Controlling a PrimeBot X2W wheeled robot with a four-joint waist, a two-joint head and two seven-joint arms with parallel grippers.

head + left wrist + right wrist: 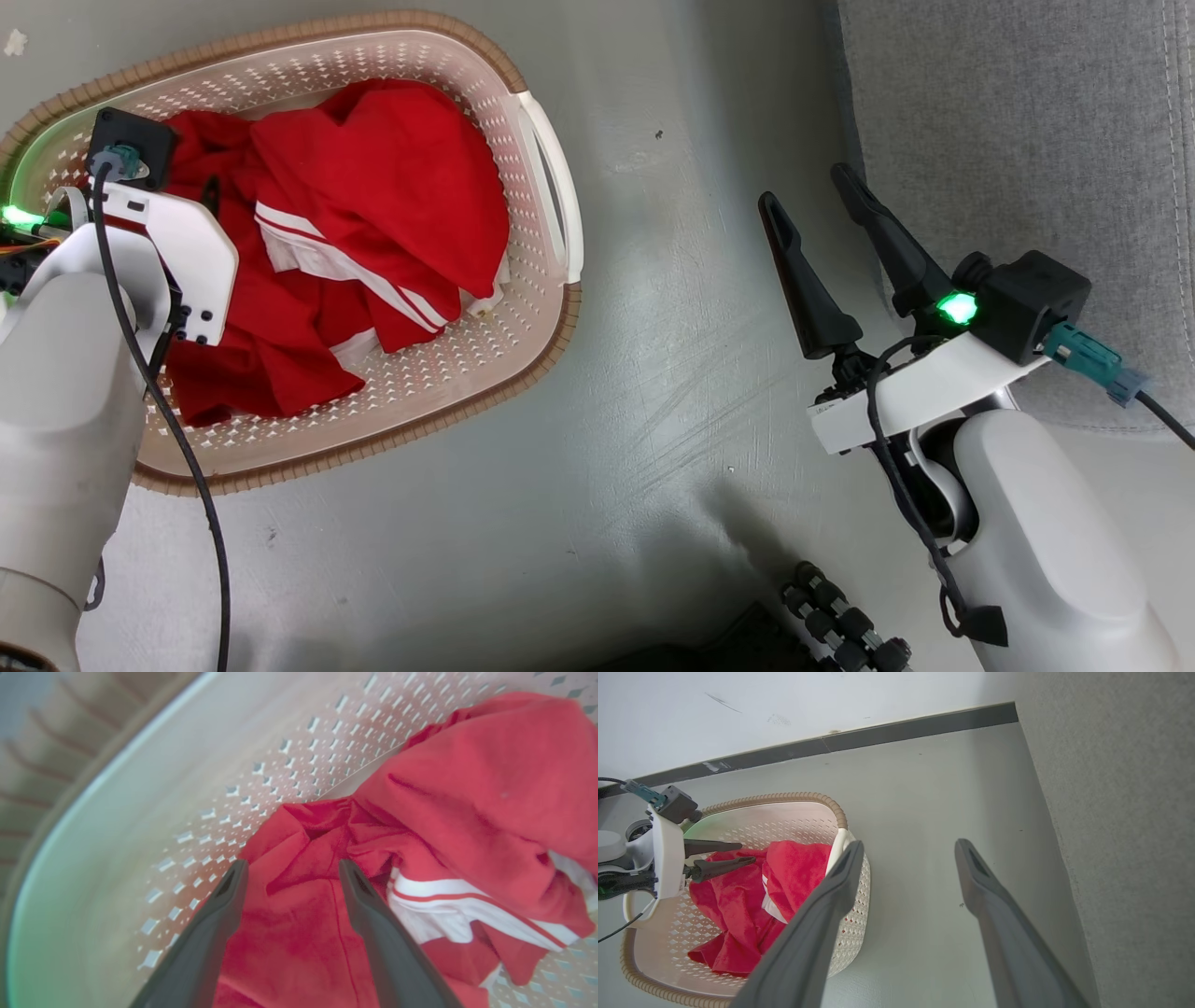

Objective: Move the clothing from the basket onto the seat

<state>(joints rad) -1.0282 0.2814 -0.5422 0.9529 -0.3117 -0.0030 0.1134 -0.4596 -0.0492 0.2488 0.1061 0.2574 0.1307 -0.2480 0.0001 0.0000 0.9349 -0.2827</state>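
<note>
— Hovering my left gripper (293,864) inside the basket (448,364), fingers spread wide over the clothing (373,177); nothing pinched, and I cannot tell whether the tips touch it.
— And your right?
— My right gripper (805,185) hangs empty, fingers parted, above the floor (653,420), between the basket and the seat (1008,140). The red clothing lies heaped in the basket.

Your head camera is looking steeply down; your left wrist camera is peering close into the basket (140,812), which all three views are sharing.
</note>
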